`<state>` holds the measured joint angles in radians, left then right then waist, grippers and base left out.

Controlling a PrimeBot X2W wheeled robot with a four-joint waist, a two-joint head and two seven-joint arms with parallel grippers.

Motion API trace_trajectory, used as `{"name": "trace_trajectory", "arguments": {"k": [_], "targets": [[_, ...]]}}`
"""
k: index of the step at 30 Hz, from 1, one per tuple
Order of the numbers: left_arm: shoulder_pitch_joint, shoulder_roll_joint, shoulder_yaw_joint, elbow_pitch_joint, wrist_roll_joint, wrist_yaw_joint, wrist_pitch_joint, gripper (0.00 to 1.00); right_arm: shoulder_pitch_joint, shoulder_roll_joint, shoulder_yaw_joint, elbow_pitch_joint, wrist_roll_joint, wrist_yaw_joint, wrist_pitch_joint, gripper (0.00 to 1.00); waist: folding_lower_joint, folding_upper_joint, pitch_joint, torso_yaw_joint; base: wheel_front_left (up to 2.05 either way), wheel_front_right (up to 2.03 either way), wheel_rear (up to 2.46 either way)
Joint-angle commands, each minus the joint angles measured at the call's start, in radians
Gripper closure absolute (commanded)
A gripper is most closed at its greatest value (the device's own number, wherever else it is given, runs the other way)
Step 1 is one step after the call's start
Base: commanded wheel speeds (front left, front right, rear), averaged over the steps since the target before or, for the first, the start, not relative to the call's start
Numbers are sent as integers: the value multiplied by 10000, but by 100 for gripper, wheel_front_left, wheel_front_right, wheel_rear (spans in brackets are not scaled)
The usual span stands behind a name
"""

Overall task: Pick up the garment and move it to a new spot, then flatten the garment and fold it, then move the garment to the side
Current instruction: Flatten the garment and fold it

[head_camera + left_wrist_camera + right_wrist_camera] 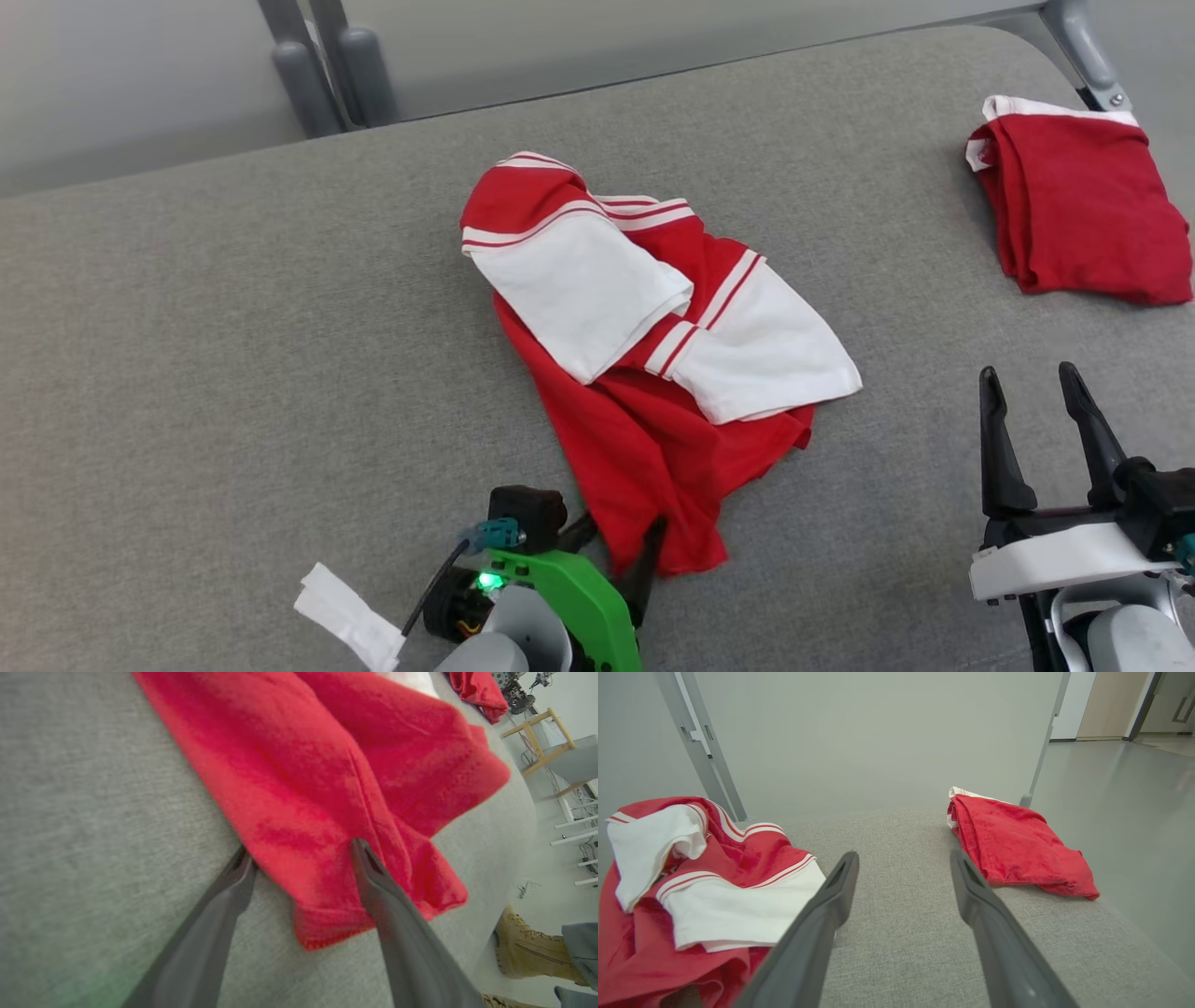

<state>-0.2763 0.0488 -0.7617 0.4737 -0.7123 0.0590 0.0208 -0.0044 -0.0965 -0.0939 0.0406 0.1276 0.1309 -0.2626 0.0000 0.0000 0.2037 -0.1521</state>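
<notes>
- The garment [635, 439] [303, 765] [714, 905] is soft red knit with white sleeves and striped trim. It lies crumpled in loose folds at the middle of the table [233, 327], whose top is grey, woven and padded.
- One folded red garment [1083, 205] [1017, 854] sits well apart at the table's far right corner, so there are two garments in all.
- The left gripper [624, 527] [300, 847] is released, its two dark tapered fingers straddling the crumpled garment's near hem.
- The right gripper [1027, 373] [904, 855] is released too, grasping nothing, over bare grey cloth between the garments.
- One white tag hangs on the cable near the left gripper.
</notes>
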Motion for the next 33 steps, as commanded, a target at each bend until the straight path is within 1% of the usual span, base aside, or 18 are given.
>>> {"name": "trace_trajectory", "arguments": {"k": [1,2,3,6,8,12,14,18,19,21,22,25,26,27,28,29,30,33], "targets": [[54,34,-182,286,-270,-185,304,24,10,60,-23,-27,-10,-3,-31,0,0,0,494,-541,0,0,0],[74,56,-255,370,-229,-300,349,65,28,66,-46,-17,-9,-3,-31,0,0,0,478,-542,0,0,0],[91,63,-306,447,-327,-431,341,100,43,75,-72,9,-2,-3,-31,0,0,0,442,-526,0,0,0],[110,48,-466,491,-421,-726,405,100,89,139,-117,46,5,-3,-31,0,0,0,272,-358,0,0,0],[61,161,-386,164,-324,-717,155,100,157,146,-90,62,4,-3,-31,0,0,0,123,-228,0,0,0],[367,586,241,-1742,-770,-572,-140,100,315,136,-181,56,29,-3,-31,0,0,0,-142,125,0,0,0],[785,1065,807,-3154,-1246,-434,-47,100,455,119,-236,43,62,-3,-31,0,0,0,-230,326,0,0,0],[1570,2651,2496,-5222,-2126,347,336,100,528,82,-131,57,99,-3,-31,0,0,0,-275,572,0,0,0],[1706,3176,2933,-5354,-2235,570,513,100,509,71,-54,88,116,-3,-31,0,0,0,-267,603,0,0,0],[1726,3685,3712,-5294,-2775,775,754,100,430,35,7,116,143,-3,-31,0,0,0,-233,666,0,0,0],[1580,4139,4001,-4991,-2634,959,905,100,390,12,71,144,141,-3,-31,0,0,0,-223,674,0,0,0],[966,4483,4473,-3983,-2774,1173,1131,100,267,-65,166,220,158,-3,-31,0,0,0,-216,653,0,0,0],[632,4683,4688,-3443,-2544,1291,904,93,224,-109,187,247,192,-3,-31,0,0,0,-193,611,0,0,0],[340,4699,4952,-2951,-2451,1461,599,75,200,-136,204,260,214,-3,-31,0,0,0,-173,583,0,0,0],[29,4738,5121,-2338,-2177,1597,143,61,177,-139,219,265,226,-3,-31,0,0,0,-151,547,0,0,0],[-205,4763,5215,-1871,-1956,1689,-294,39,161,-129,226,272,233,-3,-31,0,0,0,-137,508,0,0,0],[-421,4624,5259,-1345,-1892,1696,-601,0,170,-128,238,294,233,-3,-31,0,0,0,-132,448,0,0,0],[-809,4505,5167,-519,-1800,1406,-807,0,285,-130,171,337,241,-3,-31,0,0,0,-164,339,0,0,0]]}}
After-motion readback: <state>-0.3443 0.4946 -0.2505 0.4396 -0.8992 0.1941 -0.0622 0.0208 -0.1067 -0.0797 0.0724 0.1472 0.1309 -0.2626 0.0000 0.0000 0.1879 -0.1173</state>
